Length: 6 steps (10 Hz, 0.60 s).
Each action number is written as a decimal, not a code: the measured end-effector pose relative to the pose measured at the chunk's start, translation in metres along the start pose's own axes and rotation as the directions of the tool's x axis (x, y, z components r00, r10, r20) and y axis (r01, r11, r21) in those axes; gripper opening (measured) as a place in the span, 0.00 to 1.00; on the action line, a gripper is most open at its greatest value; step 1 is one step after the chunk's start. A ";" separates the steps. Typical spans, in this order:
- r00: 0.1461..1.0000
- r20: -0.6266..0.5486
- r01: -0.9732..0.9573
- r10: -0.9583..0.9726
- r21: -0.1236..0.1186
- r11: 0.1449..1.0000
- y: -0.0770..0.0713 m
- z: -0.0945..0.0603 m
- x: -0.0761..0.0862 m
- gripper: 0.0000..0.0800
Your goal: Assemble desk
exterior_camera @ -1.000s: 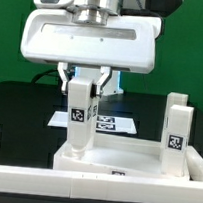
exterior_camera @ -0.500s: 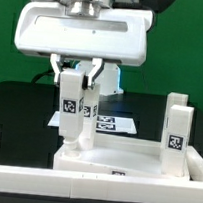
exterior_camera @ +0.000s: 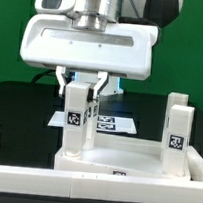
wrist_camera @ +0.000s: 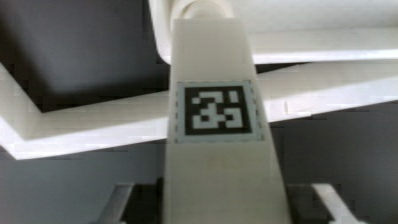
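Gripper (exterior_camera: 87, 89): hanging in the upper middle of the exterior view, clamping a leg post (exterior_camera: 79, 115) between its fingers.
Held leg post: standing upright at centre-left, its foot meeting the near-left corner of the slab (exterior_camera: 134, 155); its tag is in the middle of the wrist view.
Second leg post (exterior_camera: 176, 124): standing at the slab's right corner.
Marker board (exterior_camera: 115, 124): lying behind, mid-frame.
Border rail (exterior_camera: 91, 187): running along the bottom edge.
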State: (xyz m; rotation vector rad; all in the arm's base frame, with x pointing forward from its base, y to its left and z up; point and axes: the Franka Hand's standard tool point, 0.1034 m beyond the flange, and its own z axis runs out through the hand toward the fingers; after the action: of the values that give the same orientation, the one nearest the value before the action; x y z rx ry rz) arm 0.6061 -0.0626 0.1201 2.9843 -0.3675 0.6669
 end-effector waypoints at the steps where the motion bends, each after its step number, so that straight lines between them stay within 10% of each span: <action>1: 1.000 -0.015 0.003 -0.004 -0.004 1.000 0.000 0.001 -0.001 0.36; 6: 0.995 -0.097 0.021 -0.023 -0.024 0.999 0.001 0.003 -0.015 0.36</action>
State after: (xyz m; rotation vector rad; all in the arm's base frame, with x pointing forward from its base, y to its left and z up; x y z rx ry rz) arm 0.5935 -0.0602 0.1112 2.9160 -0.3329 0.7970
